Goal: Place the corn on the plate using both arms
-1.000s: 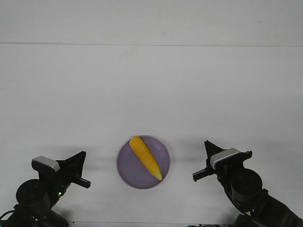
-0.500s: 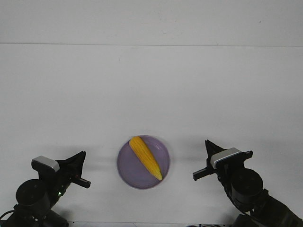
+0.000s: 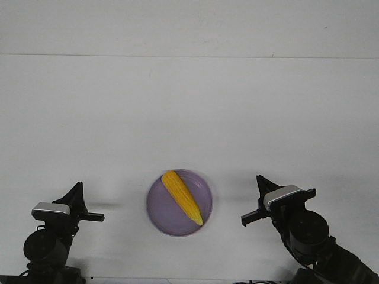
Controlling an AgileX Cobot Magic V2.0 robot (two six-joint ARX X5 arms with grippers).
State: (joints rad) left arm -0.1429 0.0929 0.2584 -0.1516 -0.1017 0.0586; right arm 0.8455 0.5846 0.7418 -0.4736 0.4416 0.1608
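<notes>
Corn [image 3: 182,197] lies on plate [image 3: 179,203] between both arms' jaws, seemingly empty, gape unclear.

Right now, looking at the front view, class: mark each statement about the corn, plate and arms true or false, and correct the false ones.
1. The corn lies on the plate. True.
2. The left gripper holds the corn. False: it is apart from the corn and holds nothing.
3. The corn's pointed end faces away from the robot. False: it points towards the robot.
4. The plate sits between the two arms. True.
5. The right gripper touches the plate. False: bare table separates them.
</notes>
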